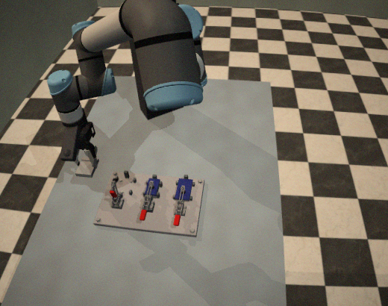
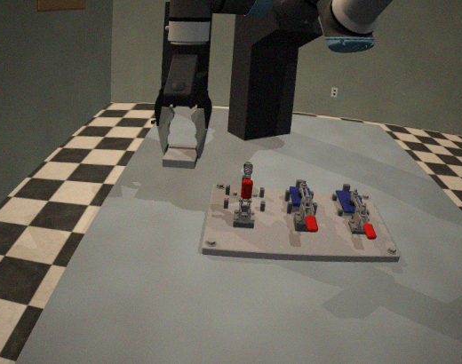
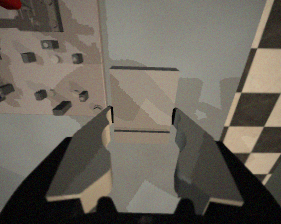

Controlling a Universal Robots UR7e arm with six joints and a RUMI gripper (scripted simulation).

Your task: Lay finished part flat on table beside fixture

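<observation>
Wrist view: finished part is pinched by its side edges in gripper, held above table at fixture's 3 o'clock; judged rigid, light, smooth-sided.

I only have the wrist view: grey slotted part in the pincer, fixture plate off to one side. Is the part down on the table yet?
Observer: No. The exterior view shows the finished part in the shut pincer, hanging above the table beside the fixture plate.
Operator: Are both blanks in place?
Observer: Yes. The blue blanks sit under lowered clamps, with the red handles lying low.
Operator: And the empty station's clamp?
Observer: It is open, and its red handle stands upright.
</observation>
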